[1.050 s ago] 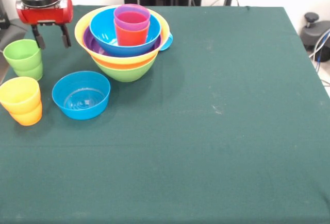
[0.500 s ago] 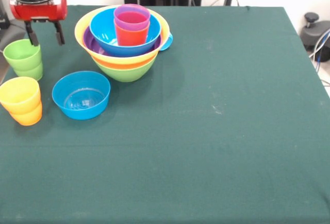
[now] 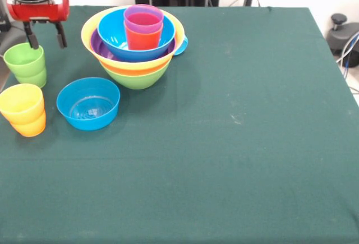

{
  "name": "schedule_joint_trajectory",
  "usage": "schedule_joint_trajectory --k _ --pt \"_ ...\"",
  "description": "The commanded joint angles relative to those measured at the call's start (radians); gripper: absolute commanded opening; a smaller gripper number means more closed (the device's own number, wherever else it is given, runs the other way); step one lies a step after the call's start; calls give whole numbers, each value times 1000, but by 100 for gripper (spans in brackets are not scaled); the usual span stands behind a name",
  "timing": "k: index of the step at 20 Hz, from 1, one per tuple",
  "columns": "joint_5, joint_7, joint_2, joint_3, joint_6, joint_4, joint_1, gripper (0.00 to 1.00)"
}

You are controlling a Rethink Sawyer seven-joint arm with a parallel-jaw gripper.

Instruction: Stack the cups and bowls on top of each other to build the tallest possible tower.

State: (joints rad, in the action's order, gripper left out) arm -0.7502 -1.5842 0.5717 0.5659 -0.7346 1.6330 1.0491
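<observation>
A red-and-black gripper [image 3: 44, 35] hangs over the bench's [image 3: 241, 143] far left corner, its two dark fingers spread apart with nothing between them, tips poised just above and slightly behind the rim of an upright green cup [image 3: 26, 64]. That cup stands at the bench's left edge, mouth up and long axis vertical, so it lies almost directly below the gripper and a shade toward the near side; a short move forward and a straight descent would likely bring it between the fingers. Nearer along the same edge stands a yellow cup [image 3: 22, 109] seated in an orange one, with a small blue bowl [image 3: 88, 103] just beside it. To the gripper's side, near the far edge, rises the tower [image 3: 134, 45]: a lime green bowl at the base, then yellow, purple and blue bowls, topped by a purple cup nested in an orange-red one.
</observation>
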Motion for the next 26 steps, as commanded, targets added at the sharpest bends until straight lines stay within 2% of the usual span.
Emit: schedule_joint_trajectory --k 1,9,13,26 --pt "-60 234 -35 20 -50 -43 -29 100" --pt "-107 223 -66 -4 -24 -83 -37 100" --pt "-131 231 -107 -5 -4 -118 -26 100" --pt "-159 278 -157 2 -22 -179 -20 100"
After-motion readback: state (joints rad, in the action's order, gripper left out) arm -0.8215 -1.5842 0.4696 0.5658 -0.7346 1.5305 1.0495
